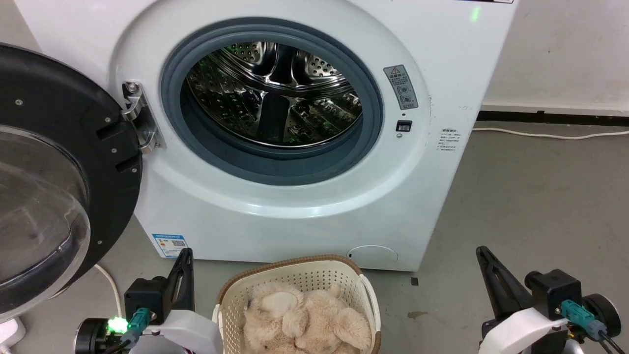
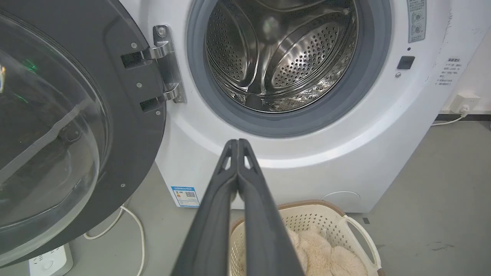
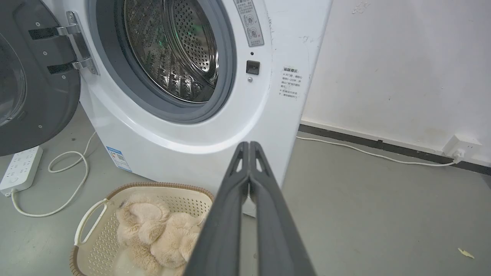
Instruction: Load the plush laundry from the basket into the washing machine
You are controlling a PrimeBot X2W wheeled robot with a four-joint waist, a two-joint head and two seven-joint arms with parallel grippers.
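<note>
Step in hand: the pick, not yet begun. The plush laundry point(image 1: 304, 319) lies whole in the basket point(image 1: 290, 263). The basket stands on the floor point(image 1: 530, 206) just in front of the washing machine point(image 1: 295, 221), below its opening & between my two arms in the head view. Drum point(image 1: 275, 93) looks empty. Door point(image 1: 49, 196) hangs wide open on the left, so nothing blocks the way in.

My left gripper point(image 1: 185, 253) has its fingers pressed together w/ nothing between them; same for the right gripper point(image 1: 481, 250). Both sit low, one each side of the basket & apart from it, tips aimed at the machine's front.

Next move, as I judge it: spread one gripper wide, tip it down over the basket & go deep into the fur before closing. A shallow nip would prob. slide off the pile. Then lift clear of the brown rim, up & fwd through the grey rubber ring point(image 1: 368, 132). Toy looks bulky & floppy, so limbs may drag on rim or ring. The 2nd gripper may have to push stragglers in.

Orientation: the plush is a slumped heap, rounded lobes up, lying a bit toward the basket's right wall. It's bunched more like a ball than a length. Its near part is cut off at the head view's bottom edge, & my own fingers cover part of it in both wrist views. So I can't fix a long axis, nor tell head end from foot end. What shows spans most of the basket left to right, w/ one lobe toward the machine.
</note>
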